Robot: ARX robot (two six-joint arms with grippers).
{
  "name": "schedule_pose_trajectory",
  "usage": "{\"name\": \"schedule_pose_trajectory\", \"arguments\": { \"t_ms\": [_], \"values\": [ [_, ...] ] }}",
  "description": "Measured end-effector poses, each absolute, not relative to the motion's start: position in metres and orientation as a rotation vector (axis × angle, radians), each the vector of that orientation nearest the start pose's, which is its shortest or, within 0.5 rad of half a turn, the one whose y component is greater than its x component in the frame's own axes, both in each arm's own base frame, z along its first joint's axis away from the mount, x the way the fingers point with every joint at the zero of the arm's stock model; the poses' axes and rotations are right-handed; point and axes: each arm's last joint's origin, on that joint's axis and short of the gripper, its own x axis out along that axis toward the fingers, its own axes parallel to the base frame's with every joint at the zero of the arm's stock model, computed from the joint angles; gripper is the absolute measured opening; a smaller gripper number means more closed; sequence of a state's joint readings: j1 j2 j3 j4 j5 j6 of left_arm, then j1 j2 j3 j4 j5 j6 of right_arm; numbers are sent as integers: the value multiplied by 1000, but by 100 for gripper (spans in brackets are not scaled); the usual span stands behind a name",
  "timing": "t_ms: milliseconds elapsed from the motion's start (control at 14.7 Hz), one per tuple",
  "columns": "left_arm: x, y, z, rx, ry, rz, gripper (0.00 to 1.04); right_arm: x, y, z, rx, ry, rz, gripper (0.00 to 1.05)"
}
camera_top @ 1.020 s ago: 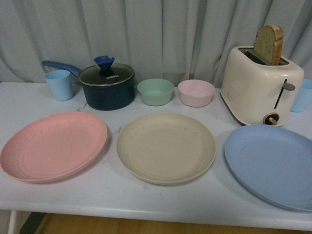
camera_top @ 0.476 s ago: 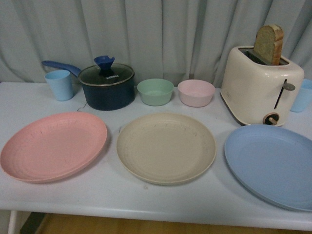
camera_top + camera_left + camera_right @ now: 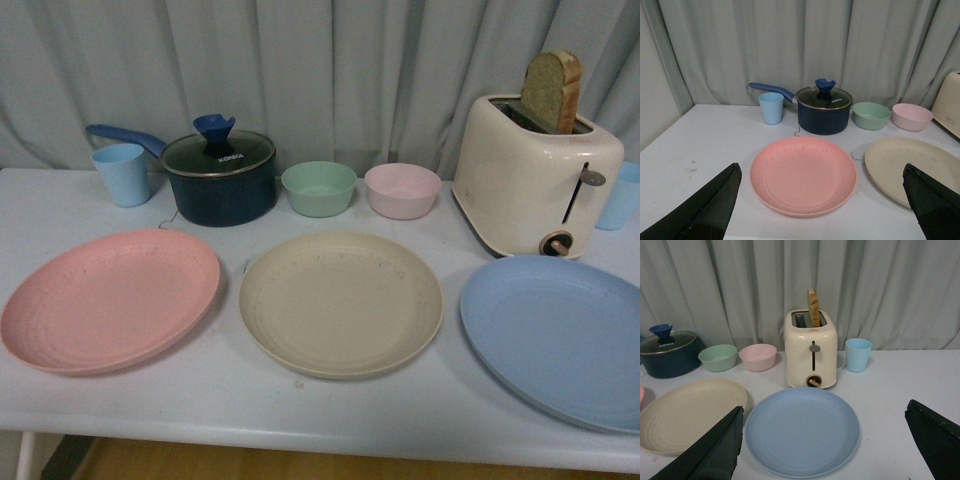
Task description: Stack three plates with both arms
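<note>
Count: 3 plates, 2 bowls, 2 cups, 1 saucepan, 1 toaster, all on the white table (image 3: 230, 410). The plates sit in the near row, none touching, not yet stacked: pink plate (image 3: 110, 300) at 8 o'clock, beige plate (image 3: 340, 303) at 6, light-blue plate (image 3: 555, 340) at 4 with its right edge cut off by the frame. All three lie flat, face up and bare; they're round, so no long axis to call. Back row: left cup (image 3: 121, 173) at 10, light blue, inside not visible. Saucepan (image 3: 220, 185) just at the cup's 3 o'clock, glass lid (image 3: 218, 152) on, contents can't tell, handle pointing to 10 o'clock behind the cup. Green bowl (image 3: 319, 188) and pink bowl (image 3: 402, 190) near 12, just beside each other, both look empty. Toaster (image 3: 535, 175) at 2, long axis roughly 11-to-5, lever end toward 5, one bread slice (image 3: 551, 90) standing upright in a slot. Right cup (image 3: 622, 195) at the toaster's 3 o'clock, partly hidden. Left gripper (image 3: 821, 169): jaws spread wide, gripping nothing, facing the pink plate. Right gripper (image 3: 824, 409): same, wide and gripping nothing, facing the light-blue plate.
</note>
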State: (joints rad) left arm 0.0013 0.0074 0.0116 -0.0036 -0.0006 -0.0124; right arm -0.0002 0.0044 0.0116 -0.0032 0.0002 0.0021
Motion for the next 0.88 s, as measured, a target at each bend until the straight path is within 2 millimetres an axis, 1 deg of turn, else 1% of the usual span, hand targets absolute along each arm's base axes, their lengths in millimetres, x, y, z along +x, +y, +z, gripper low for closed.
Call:
{"name": "schedule_pose_trajectory", "arguments": {
  "t_ms": [884],
  "values": [
    [97, 0, 167, -12, -1, 2, 98, 97, 0, 167, 2, -4, 0, 98]
  ]
}}
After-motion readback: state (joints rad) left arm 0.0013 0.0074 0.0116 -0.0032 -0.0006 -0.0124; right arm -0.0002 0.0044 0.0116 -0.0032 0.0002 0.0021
